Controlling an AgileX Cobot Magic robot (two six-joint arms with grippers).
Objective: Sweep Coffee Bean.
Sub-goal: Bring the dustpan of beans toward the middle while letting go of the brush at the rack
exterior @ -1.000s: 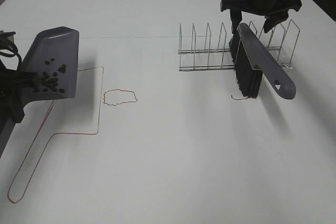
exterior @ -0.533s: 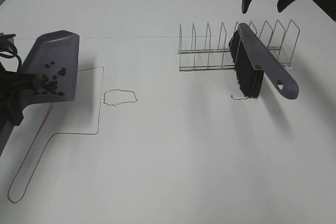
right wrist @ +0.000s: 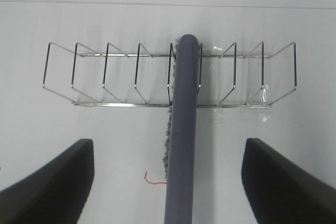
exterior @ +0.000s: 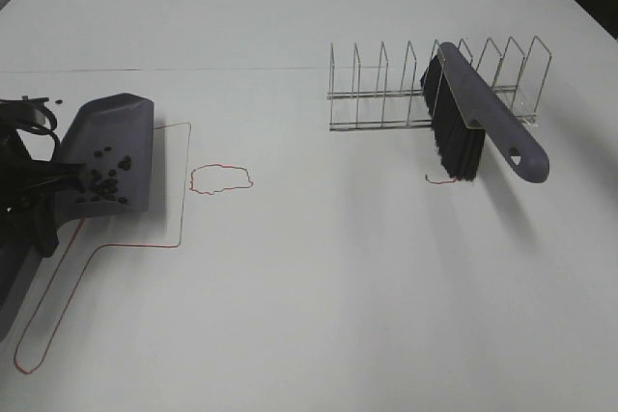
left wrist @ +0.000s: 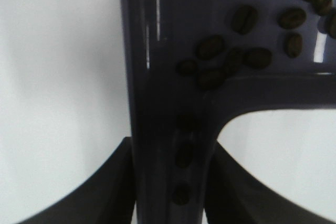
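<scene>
A grey-purple dustpan [exterior: 111, 142] sits at the left of the table, over one corner of a red outline. Several coffee beans [exterior: 108, 180] lie in the pan near its handle end, and they show close up as coffee beans [left wrist: 244, 19] in the left wrist view. My left gripper [exterior: 48, 185] is shut on the dustpan handle [left wrist: 168, 129], with a dark finger on each side of it. A grey brush [exterior: 483, 113] with black bristles leans in the wire rack [exterior: 386, 94]. My right gripper [right wrist: 168, 148] hangs open above the brush handle [right wrist: 181, 129], apart from it and out of the exterior view.
Red lines on the white table trace a dustpan shape [exterior: 145, 243] and a small blob [exterior: 222, 178]. A short red mark [exterior: 439, 180] lies by the brush bristles. The wire rack has several empty slots.
The right gripper has risen away from the brush and left the exterior view. The dustpan has moved lower and a little right, with the beans staying in it.
</scene>
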